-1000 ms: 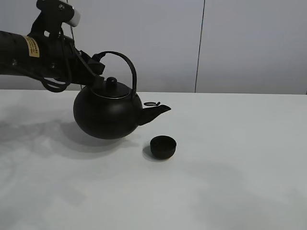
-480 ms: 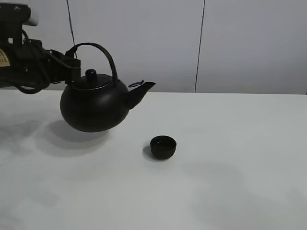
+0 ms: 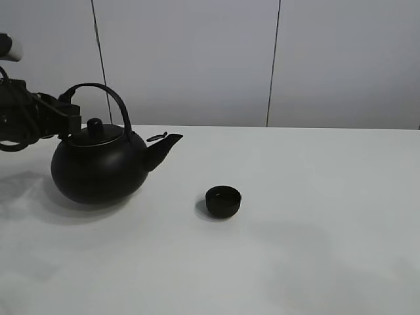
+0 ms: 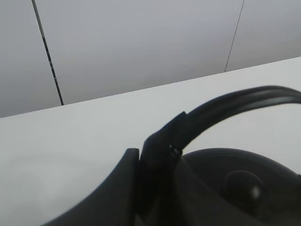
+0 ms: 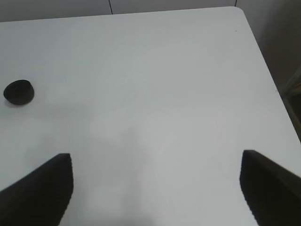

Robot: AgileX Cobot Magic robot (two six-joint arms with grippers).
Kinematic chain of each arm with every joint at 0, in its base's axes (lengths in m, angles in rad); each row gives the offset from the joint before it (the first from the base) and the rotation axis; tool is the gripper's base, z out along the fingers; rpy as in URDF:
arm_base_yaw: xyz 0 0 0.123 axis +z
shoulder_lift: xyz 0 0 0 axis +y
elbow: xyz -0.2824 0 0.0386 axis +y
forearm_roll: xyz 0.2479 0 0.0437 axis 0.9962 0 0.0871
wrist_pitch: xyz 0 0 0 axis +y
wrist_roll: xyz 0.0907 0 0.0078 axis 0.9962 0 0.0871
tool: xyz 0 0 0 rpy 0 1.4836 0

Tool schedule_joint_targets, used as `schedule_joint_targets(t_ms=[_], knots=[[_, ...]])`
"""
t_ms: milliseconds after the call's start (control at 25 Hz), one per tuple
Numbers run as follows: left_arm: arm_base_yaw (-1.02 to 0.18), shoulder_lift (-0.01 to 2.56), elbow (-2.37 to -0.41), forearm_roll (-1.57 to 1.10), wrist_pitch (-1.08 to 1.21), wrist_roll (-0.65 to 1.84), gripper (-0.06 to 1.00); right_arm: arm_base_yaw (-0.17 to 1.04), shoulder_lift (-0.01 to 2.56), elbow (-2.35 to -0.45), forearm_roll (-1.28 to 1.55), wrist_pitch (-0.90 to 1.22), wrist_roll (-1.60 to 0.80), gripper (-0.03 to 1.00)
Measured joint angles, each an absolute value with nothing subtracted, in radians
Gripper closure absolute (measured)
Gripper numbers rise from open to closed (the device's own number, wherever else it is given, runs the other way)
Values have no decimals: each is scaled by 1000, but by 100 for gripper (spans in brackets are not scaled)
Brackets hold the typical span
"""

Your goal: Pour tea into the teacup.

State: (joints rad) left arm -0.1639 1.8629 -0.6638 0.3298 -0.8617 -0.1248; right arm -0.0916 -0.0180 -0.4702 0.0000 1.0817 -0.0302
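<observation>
Black teacup (image 5: 19, 92) in right wrist view; kettle (image 4: 244, 183) unseen there.

A broad white table (image 3: 315, 249) fills the near ground, matte and faintly mottled, with soft grey shadows pooling on its left side. Along the far edge stands a pale grey panelled wall (image 3: 197, 59), and two thin dark seams run down it, one left (image 3: 98, 52), one right of centre (image 3: 273, 65). From the right wrist view the table's rounded corner (image 5: 237, 9) comes in, a dim strip of floor (image 5: 282, 52) beyond that edge.
</observation>
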Motion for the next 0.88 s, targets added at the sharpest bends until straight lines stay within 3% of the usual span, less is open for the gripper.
schedule_joint_targets(t_ms=[600,880], knots=[[-165,1919,-613,333,-970,-121,82,-92,-18,-470,0,1081,-30,31],[-166,1915,-616,357,-1053,-136,57,-92,-18,-470,0,1081,-30,31]])
